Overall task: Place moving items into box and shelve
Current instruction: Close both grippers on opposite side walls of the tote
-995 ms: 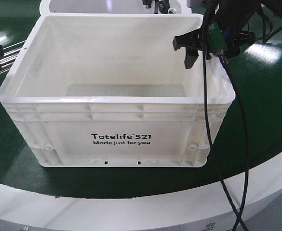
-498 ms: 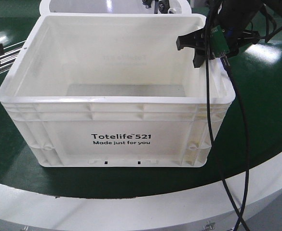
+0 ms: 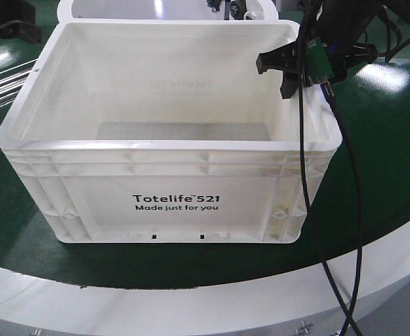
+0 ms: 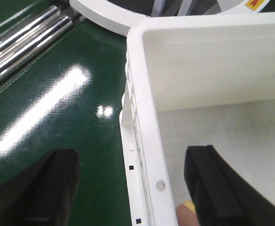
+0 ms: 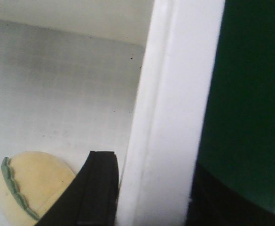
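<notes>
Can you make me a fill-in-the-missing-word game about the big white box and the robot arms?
1. The white box stands on a shiny ___ surface.
2. The black print on its front reads Totelife ___.
3. The yellow plush toy with the green leaf lies ___ the box.
4. The left end effector is ___, up outside the left wall of the box.
Missing words: green; 521; inside; open.

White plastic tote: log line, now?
left gripper: open, up outside white plastic tote left wall | right gripper: astride right wall, grip unclear | yellow round plush: inside
</notes>
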`<state>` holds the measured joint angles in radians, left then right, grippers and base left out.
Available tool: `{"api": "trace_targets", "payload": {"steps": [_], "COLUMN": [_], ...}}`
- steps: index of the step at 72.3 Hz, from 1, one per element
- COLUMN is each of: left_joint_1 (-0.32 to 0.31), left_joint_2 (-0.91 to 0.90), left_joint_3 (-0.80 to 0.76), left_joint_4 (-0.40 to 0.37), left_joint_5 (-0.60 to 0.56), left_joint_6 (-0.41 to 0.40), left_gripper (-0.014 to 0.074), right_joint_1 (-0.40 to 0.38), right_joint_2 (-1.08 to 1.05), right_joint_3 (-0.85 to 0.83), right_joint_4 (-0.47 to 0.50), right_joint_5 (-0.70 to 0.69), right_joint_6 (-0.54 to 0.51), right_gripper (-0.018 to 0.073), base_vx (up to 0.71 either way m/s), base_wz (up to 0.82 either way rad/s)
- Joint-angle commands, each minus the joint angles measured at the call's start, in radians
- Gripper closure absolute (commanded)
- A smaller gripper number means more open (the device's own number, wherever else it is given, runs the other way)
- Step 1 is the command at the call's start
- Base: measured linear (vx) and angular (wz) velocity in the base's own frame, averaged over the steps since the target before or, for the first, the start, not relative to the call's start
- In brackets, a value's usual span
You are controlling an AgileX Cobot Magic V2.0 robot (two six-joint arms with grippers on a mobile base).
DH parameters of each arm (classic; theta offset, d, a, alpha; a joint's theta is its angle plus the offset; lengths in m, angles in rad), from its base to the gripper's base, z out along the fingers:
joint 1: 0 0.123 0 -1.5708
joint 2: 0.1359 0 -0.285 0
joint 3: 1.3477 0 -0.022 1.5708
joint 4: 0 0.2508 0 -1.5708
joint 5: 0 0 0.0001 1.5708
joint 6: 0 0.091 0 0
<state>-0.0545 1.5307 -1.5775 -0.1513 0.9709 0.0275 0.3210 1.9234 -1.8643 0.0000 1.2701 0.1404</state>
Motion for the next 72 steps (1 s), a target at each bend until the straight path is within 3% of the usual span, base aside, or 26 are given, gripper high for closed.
{"api": "trace_targets", "payload": {"steps": [1, 27, 53, 62, 72], "left_joint_1": [0.0, -0.068, -0.071, -0.071, -0.071], "left_joint_2": [-0.001, 0.082, 0.157, 0.189, 0.217], "left_joint_3": [-0.058, -0.056, -0.056, -0.056, -0.056], "left_joint_4": [-0.025, -0.043, -0.043, -0.043, -0.043], "left_joint_5": [-0.032, -0.017, 0.053, 0.098, 0.14], "left_joint_6": [-0.002, -0.001, -0.002, -0.014, -0.013], "left_gripper": [0.0021, 0.0021, 0.0058, 0.0212, 0.0517], "right_joint_1": [0.017, 0.017, 0.017, 0.017, 0.017], "right_joint_2": [-0.024, -0.024, -0.024, -0.024, -0.024], "right_joint_3": [-0.017, -0.017, -0.017, -0.017, -0.017], "right_joint_4": [0.112, 0.109, 0.109, 0.112, 0.112], "right_joint_5": [-0.044, -0.06, -0.067, -0.07, -0.07], "right_joint_6": [-0.055, -0.055, -0.055, -0.055, -0.055], "right_gripper": [0.0568, 0.0568, 0.0568, 0.0568, 0.0568], "base_vx": [0.0, 0.0, 0.0, 0.0, 0.0], "base_wz": [0.0, 0.0, 0.0, 0.0, 0.0]}}
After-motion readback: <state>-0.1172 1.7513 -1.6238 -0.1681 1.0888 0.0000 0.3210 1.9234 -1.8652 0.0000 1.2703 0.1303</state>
